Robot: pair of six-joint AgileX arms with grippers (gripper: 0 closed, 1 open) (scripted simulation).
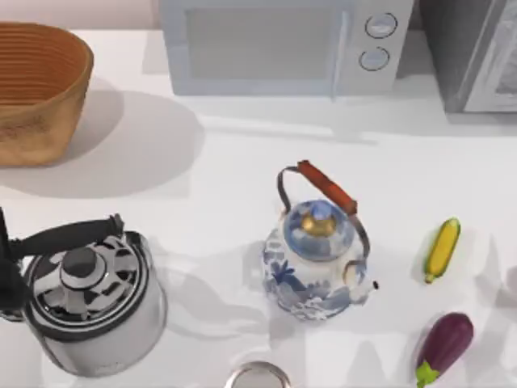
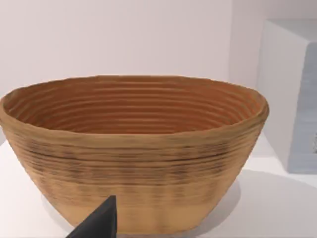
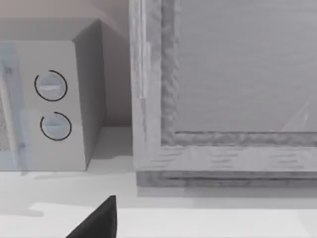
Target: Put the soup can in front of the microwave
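The microwave [image 1: 279,44] stands at the back centre of the table, a pale grey-white box with a window door and two round dials on its right side. Its dial end [image 3: 49,99] also shows in the right wrist view. The soup can is partly in view at the front edge. A dark edge of my left gripper [image 2: 96,223] pokes into the left wrist view, low and close in front of the woven basket [image 2: 133,148]. A dark edge of my right gripper [image 3: 99,218] sits above the table, facing the gap between the microwave and a darker grey appliance [image 3: 228,89].
The basket [image 1: 36,89] is at the back left. A steel kettle [image 1: 89,299] stands front left and a blue-and-white kettle [image 1: 315,259] at the centre. Corn [image 1: 443,249] and an eggplant [image 1: 444,343] lie at the right. The silver-rimmed soup can [image 1: 257,376] is at the front edge, and the darker appliance [image 1: 477,52] at the back right.
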